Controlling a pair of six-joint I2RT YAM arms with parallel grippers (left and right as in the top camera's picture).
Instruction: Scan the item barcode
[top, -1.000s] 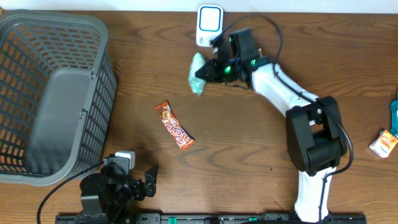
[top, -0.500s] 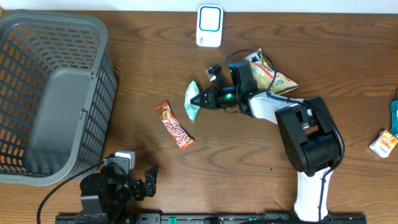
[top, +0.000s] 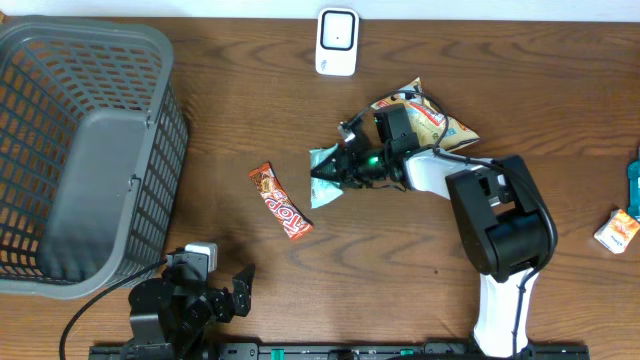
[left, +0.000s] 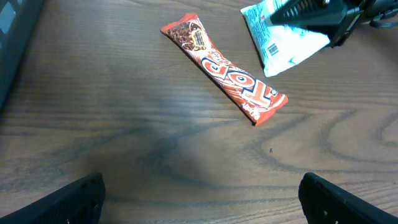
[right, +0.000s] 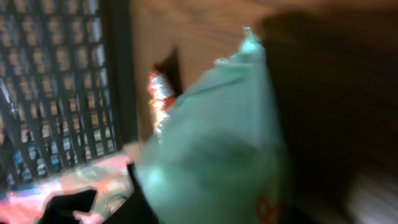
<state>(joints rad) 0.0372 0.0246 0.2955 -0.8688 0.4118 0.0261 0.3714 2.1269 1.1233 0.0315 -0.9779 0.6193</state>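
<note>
Overhead first: the right tool (top: 326, 172) is stretched out low over the middle of the table (top: 400, 290), its tips right on a teal packet (top: 322, 180). I can't tell from up here whether it's actually pinching the packet or just resting on it. The packet sits just right of a red candy bar (top: 281, 201) and well below the white scanner (top: 337, 41) at the far edge. A yellow snack bag (top: 430, 116) lies behind the right arm, and the big grey basket (top: 90, 140) takes up the left side. The left tool (top: 235, 290) is parked at the near edge, holding nothing.

Left wrist cam: the left tool's fingers (left: 68, 199) are spread wide at the bottom corners, with nothing between them. The candy bar (left: 224, 78) lies diagonally on the wood. Just beside it the teal packet (left: 283, 43) has its barcode (left: 272, 48) facing up, with the right tool's dark fingers (left: 311, 12) over its top edge. The jaw gap is not visible here.

Right wrist cam: very blurry. The teal packet (right: 217, 143) fills most of the shot, with the candy bar (right: 158, 93) and the basket mesh (right: 62, 81) behind it. Whether it's gripped is still unclear.
</note>
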